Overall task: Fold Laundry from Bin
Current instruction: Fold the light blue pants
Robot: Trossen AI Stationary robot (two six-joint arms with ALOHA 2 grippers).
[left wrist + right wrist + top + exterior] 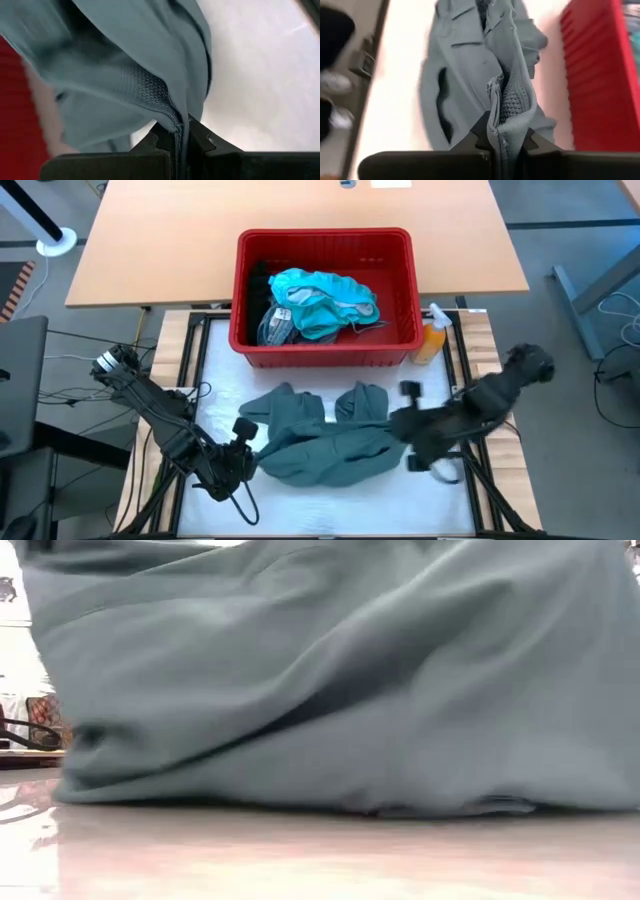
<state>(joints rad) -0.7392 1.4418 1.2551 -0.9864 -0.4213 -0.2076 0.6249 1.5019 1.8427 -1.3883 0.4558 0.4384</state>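
Observation:
A dull grey-green garment hangs crumpled over the white table in front of the red bin; it fills the low view. My left gripper is shut on its left end. My right gripper is shut on its right end. The bin holds a bright teal garment, a striped cloth and a black one. My left gripper pinches a ribbed knit edge of the garment between its two fingers, coming from the table's left. The cloth spreads away from the fingers toward the bin. My right gripper pinches a ribbed knit edge between its two fingers, from the table's right. Several layers bunch at the fingers; the rest of the garment hangs from my raised grippers.
An orange spray bottle stands at the bin's right front corner. A wooden table lies behind the bin. Bare white table surface lies in front of the garment.

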